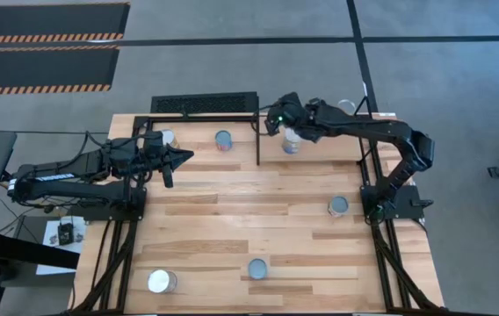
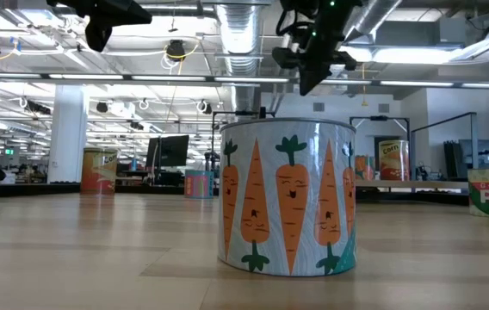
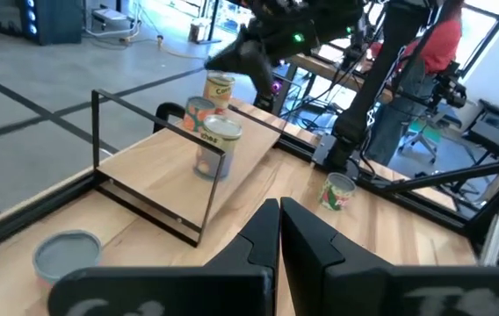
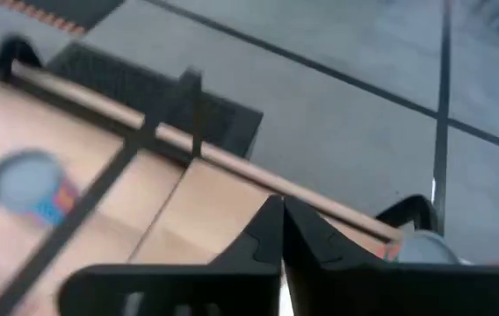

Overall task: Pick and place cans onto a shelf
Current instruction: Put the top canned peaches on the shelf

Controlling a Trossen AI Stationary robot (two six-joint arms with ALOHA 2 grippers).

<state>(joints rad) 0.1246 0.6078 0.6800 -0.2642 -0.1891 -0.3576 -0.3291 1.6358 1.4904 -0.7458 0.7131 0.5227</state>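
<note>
Right gripper (image 1: 271, 120) pinched shut and empty above the shelf (image 1: 241, 145); risk: it clips the can (image 1: 291, 140) just beside it. Left gripper (image 1: 179, 158) shut, idle.

shelf (image 1: 232, 149): far table edge | cans (image 1: 223, 139): three on shelf, three near front

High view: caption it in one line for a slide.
Right gripper shut and empty above the shelf; left gripper shut, waiting; cans remain on the table.
</note>
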